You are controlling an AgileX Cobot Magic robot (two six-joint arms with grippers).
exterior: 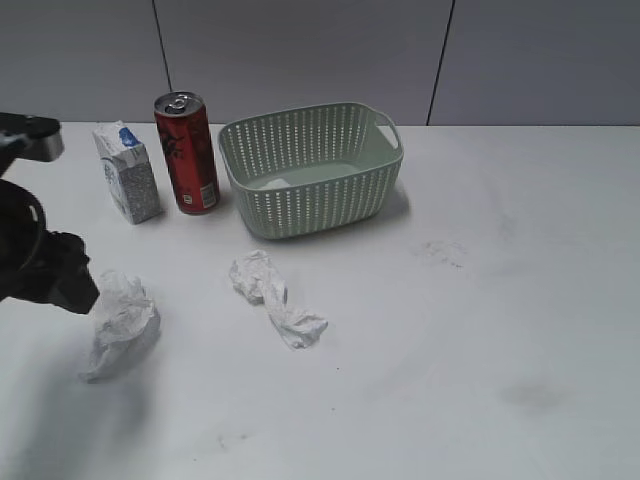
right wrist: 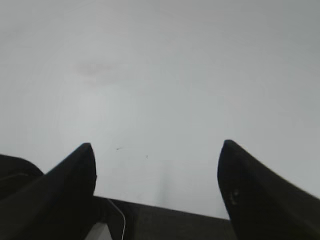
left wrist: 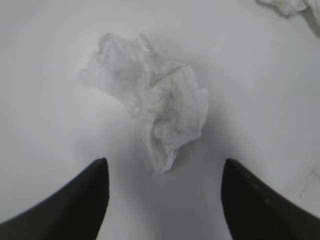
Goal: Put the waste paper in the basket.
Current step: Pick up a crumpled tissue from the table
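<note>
On the white table (exterior: 480, 330), left gripper (left wrist: 165, 172) gapes wide above a paper wad (left wrist: 160, 110).

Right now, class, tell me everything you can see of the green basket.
The basket is pale green, plastic by its look, rectangular with rounded corners. Rows of small holes pierce its walls, and a handle cutout shows at its right end. It stands upright on the white table, right of the red can without touching it. Something white shows on its floor, and no gripper touches it.

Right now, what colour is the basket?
Pale green basket with perforated sides; exterior view shows it best.
</note>
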